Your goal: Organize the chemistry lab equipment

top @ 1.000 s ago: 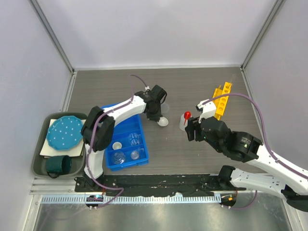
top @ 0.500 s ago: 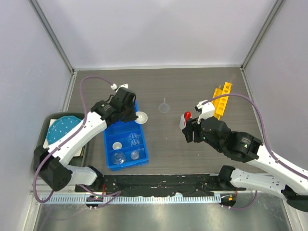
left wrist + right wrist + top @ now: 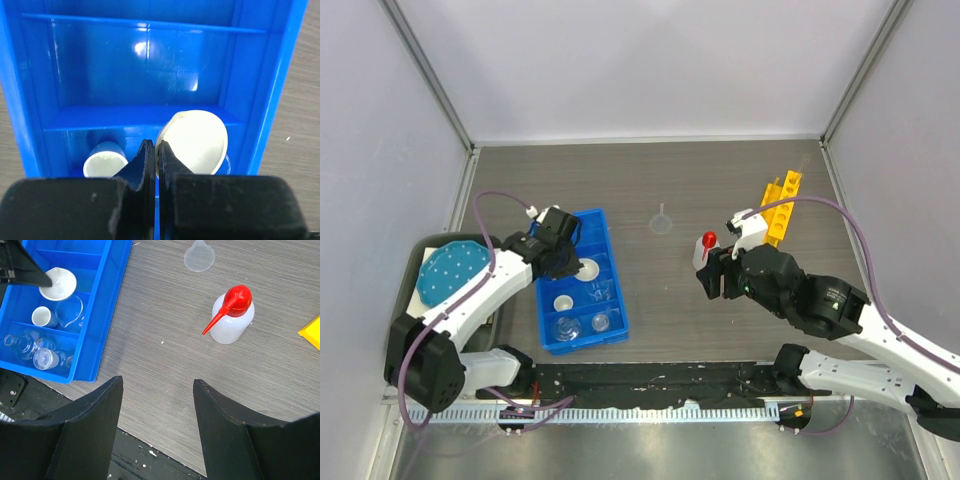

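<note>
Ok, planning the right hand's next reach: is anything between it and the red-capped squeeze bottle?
Nothing visible: only bare grey tabletop lies between the open right hand and the red-capped clear squeeze bottle. The small clear funnel sits beyond it.

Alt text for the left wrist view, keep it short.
The left pincer is shut on the rim of a white round dish, holding it over a blue divided tray. A small white cup stands in the tray beside it.

Bright, even light; glare on blue bin [image 3: 141, 48].
</note>
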Controlling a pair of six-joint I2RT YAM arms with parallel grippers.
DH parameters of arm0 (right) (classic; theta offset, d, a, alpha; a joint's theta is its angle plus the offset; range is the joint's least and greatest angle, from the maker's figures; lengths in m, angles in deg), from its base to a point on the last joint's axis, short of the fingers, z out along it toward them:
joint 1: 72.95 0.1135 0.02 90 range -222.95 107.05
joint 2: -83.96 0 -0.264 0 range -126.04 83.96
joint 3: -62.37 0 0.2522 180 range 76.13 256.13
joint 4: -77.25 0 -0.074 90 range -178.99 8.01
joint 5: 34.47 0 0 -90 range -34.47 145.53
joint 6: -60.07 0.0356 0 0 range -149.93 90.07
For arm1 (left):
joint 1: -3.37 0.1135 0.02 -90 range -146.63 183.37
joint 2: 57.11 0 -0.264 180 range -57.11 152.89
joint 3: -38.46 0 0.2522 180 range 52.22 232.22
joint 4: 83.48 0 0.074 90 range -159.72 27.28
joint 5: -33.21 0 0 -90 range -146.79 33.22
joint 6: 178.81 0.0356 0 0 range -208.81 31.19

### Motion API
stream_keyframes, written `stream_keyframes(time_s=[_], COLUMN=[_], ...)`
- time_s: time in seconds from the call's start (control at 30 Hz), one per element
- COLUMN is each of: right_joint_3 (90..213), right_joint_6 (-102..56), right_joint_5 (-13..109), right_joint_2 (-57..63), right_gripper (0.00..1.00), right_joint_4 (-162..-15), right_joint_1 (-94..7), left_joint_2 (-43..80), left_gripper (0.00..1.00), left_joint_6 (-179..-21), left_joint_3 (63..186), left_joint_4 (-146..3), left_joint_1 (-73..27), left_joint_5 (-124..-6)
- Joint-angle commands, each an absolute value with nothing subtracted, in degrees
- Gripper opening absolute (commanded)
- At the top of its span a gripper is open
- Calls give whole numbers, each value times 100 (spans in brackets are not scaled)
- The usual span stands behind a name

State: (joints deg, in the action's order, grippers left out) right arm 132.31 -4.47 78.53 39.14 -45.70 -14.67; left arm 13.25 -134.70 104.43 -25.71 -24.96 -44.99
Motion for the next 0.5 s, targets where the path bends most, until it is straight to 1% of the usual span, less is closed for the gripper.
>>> stream_keyframes(time_s=[0.0,0.2,0.47], right_joint_3=[13229,13212,13142], right_joint_6=[-409,-400,-435], right_joint_5=[7890,7890,7917], right_joint_2=[4107,4221,4204], right_gripper=[63,63,63], right_joint_4=[-4733,-4645,-4627], right_joint_1=[-1432,-1432,-1432], left_joint_2=[1548,2109,2567], left_gripper=[0,0,0], left_joint_6=[-13530,-13557,-13566], left_joint_3=[10329,10398,10557], left_joint_4=[-3342,-3790,-4072], left_joint_1=[-2449,-2449,-2440], left_joint_5=[-4606,-4703,-4808])
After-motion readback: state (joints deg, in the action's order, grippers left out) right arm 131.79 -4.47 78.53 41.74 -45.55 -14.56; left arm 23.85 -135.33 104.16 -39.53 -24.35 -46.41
